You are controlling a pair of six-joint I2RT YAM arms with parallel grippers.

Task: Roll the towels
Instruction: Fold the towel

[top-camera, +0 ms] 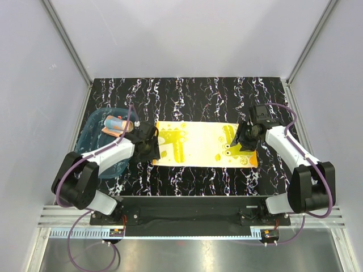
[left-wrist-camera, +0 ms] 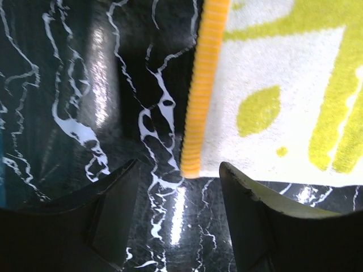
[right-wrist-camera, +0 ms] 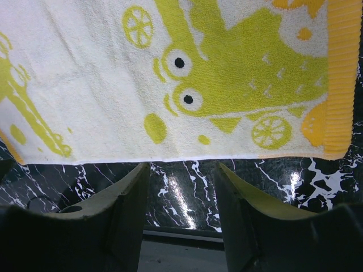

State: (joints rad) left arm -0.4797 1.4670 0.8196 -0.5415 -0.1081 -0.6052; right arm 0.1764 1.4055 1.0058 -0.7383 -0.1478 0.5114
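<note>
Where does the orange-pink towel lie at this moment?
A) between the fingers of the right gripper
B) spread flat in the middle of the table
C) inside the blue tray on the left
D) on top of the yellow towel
C: the top view shows the orange-pink towel as a small bundle inside the blue tray, apart from the yellow towel, which lies flat at the centre.

Bright even overhead light on my top cam, I get white glare streaks on the glossy table (left-wrist-camera: 178, 209) in both wrist cams, yellow towel (left-wrist-camera: 266, 68) kinda blown out, fingers (right-wrist-camera: 108, 226) dark and blurry up close
</note>
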